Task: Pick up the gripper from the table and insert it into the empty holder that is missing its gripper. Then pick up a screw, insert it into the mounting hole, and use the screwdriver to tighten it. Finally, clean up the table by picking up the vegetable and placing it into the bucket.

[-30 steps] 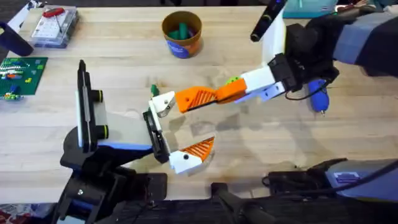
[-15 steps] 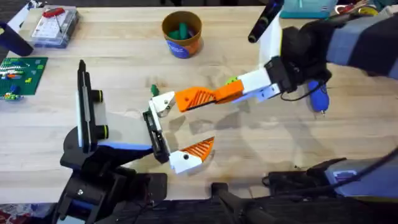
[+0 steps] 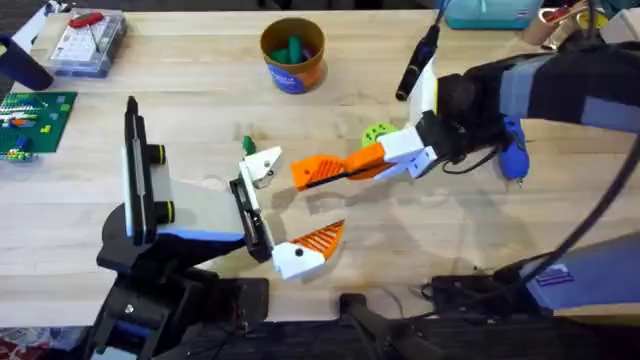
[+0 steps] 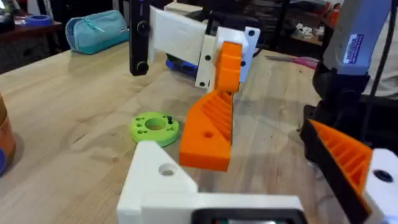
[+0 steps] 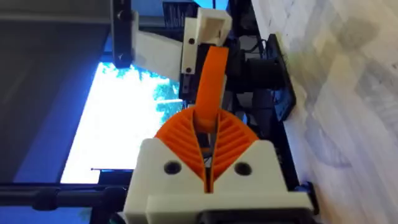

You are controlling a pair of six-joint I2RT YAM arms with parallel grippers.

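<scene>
My right gripper [image 3: 372, 160] is shut on the orange ribbed gripper [image 3: 322, 171], held level above the table with its wide end toward the holder. That wedge also shows in the left wrist view [image 4: 208, 134] and edge-on in the right wrist view [image 5: 211, 81]. The white holder [image 3: 262, 165] sits bare on the black jaw bar of my left gripper [image 3: 298, 200], a short gap from the wedge. The left gripper is open, its other finger [image 3: 312, 243] bearing an orange wedge. The blue screwdriver [image 3: 512, 155] lies under the right arm. A dark green thing lies in the bucket [image 3: 292, 68]; I cannot tell whether it is the vegetable.
A green disc with holes [image 3: 377, 133] lies on the table just behind the held wedge. A black pen-like part of my right arm is at the back right, near a teal pouch [image 3: 485, 12]. A clear parts box [image 3: 90, 40] and a green board [image 3: 35, 120] sit at the far left.
The right gripper has drawn the orange wedge slightly right and toward the front, widening the gap to the holder and uncovering the green disc. The left arm has not moved.
</scene>
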